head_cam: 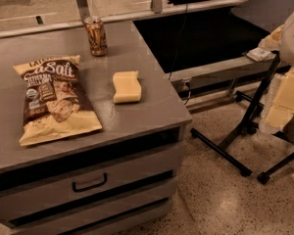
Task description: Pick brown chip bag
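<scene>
The brown chip bag (55, 99) lies flat on the grey counter (152, 106), towards its left side. It has tan-yellow edges and a dark brown centre panel with white "Salt" lettering. My gripper (282, 99) shows as a blurred white and pale yellow shape at the right edge of the view. It is raised, well to the right of the counter and far from the bag. It holds nothing that I can see.
A brown drink can (95, 35) stands upright at the back of the counter. A pale yellow sponge (126, 86) lies right of the bag. Drawers with a dark handle (89, 182) front the counter. A black folding stand (250, 126) is on the speckled floor at right.
</scene>
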### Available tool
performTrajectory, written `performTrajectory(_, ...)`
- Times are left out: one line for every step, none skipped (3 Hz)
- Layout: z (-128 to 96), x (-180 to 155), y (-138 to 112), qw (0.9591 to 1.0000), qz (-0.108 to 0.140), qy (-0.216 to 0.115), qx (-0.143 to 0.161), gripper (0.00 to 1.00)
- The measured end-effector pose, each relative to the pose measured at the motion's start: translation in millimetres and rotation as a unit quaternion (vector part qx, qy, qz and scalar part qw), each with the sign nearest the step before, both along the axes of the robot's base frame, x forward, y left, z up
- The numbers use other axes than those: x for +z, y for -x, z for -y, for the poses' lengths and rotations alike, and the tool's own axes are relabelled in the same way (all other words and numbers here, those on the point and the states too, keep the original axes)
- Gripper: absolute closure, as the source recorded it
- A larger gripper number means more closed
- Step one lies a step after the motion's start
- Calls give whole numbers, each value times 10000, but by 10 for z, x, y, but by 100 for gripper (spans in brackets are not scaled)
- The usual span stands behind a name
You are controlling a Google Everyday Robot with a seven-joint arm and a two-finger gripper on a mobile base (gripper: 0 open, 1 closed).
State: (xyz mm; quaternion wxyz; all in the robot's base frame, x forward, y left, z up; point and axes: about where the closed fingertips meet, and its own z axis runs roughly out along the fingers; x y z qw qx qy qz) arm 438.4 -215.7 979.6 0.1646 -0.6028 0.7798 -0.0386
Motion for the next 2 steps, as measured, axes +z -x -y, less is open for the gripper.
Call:
performTrajectory(0, 0, 0, 10000, 1, 0, 0, 0)
performTrajectory(-278, -24, -106, 9992, 19, 102, 386, 0)
